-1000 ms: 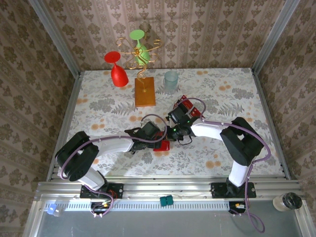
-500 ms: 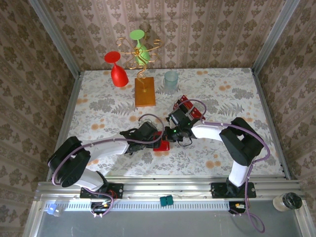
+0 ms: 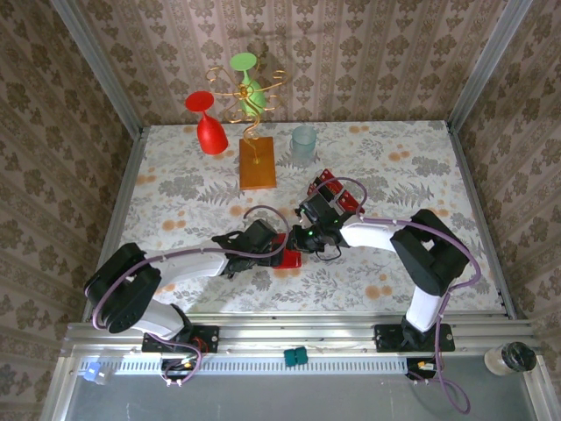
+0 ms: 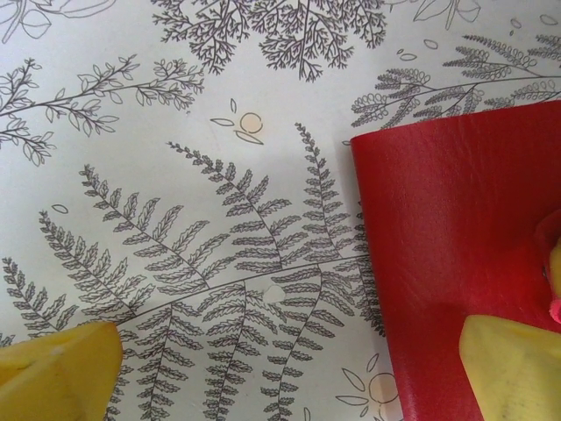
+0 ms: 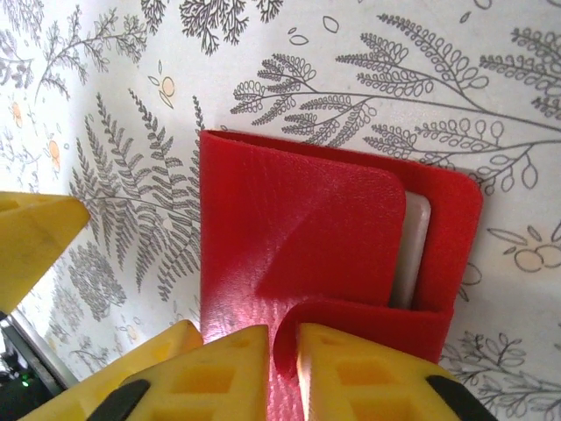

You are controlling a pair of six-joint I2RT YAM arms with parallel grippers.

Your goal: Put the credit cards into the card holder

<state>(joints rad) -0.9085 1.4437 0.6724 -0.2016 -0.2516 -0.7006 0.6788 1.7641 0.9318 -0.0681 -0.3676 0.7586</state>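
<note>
Step in hand: opening the card holder (image 5: 298, 237) for loading
Card holder: flat on the table (image 3: 175, 189) at its centre, between both arms, pale pocket (image 5: 412, 250) exposed
Credit cards (image 3: 337, 190): near the holder, beside the right wrist
Right gripper (image 5: 282, 351): pinching the holder's near flap
Left gripper (image 4: 289, 351): spread wide, one fingertip on the cover
Method: shallow pinch, lift flap gently, pin cover with left fingertip
Pose: both forearms low, converging, wrists pitched down

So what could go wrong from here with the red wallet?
The right gripper pinches only the flap edge of the glossy red folding card holder; it could slip free.
The open left gripper has just one finger over the holder's edge, so it might slide.
The red striped credit cards lie close behind the right wrist, risking a knock.
</note>
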